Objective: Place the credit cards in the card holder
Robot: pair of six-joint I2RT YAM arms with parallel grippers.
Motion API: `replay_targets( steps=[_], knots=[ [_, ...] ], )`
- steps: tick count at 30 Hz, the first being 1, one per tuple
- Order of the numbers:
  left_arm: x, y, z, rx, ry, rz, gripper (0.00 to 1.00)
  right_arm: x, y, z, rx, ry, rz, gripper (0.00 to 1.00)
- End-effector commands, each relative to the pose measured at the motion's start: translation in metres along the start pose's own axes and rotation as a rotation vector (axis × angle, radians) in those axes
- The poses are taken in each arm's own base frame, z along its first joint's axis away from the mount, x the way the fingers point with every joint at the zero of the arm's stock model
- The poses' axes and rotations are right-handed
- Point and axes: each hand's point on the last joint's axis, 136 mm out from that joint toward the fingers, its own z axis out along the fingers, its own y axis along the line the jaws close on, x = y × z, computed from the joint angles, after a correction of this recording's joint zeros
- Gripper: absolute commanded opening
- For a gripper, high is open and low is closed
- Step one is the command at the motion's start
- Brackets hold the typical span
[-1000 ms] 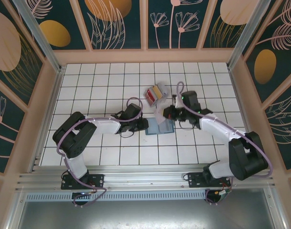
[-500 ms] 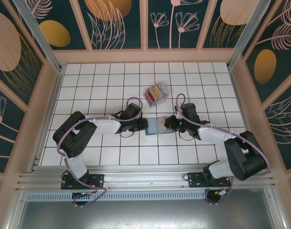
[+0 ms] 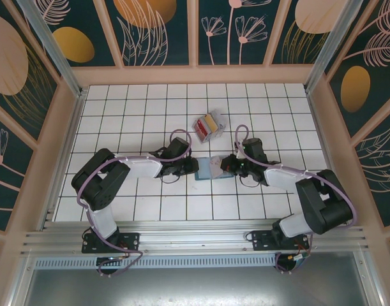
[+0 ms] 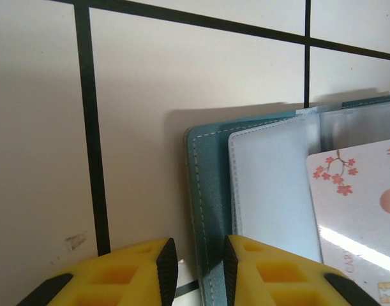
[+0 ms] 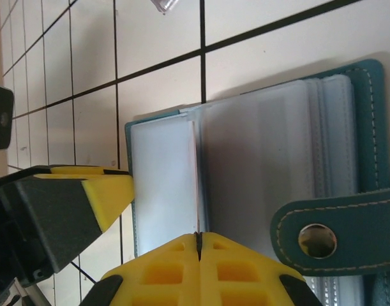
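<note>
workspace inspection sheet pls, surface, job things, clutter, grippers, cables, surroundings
surface: white tiled table with dark grout.
job's things: teal card holder lies open, clear pages up, a blossom-print card held over them; red and yellow credit cards in a clear box farther back.
clutter: nothing seen.
grippers: left gripper slightly apart, astride the holder's cover edge; right gripper shut on the blossom-print card's edge.
cables: purple cable looped along each arm.
surroundings: floral wall panels, wooden frame.

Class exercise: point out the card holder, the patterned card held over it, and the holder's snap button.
card holder (image 4: 210, 191): left wrist view, teal cover edge.
patterned card (image 4: 360, 210): left wrist view, pale face.
snap button (image 5: 316, 240): right wrist view, metal centre.
</note>
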Motion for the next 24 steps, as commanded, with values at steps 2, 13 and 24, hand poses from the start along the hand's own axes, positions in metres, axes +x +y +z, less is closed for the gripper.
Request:
replay_targets(
  steps=[2,13,24],
  knots=[
    [0.043,0.052,0.033,-0.141,0.133,-0.024,0.31,0.0,0.001,0.003,-0.026,0.002,-0.014,0.0],
    [0.042,0.05,0.034,-0.137,0.139,-0.023,0.31,0.004,-0.007,0.012,-0.018,0.018,-0.016,0.0],
    [0.042,0.048,0.035,-0.134,0.141,-0.023,0.31,0.0,-0.008,0.017,-0.017,0.009,-0.022,0.0]
  ],
)
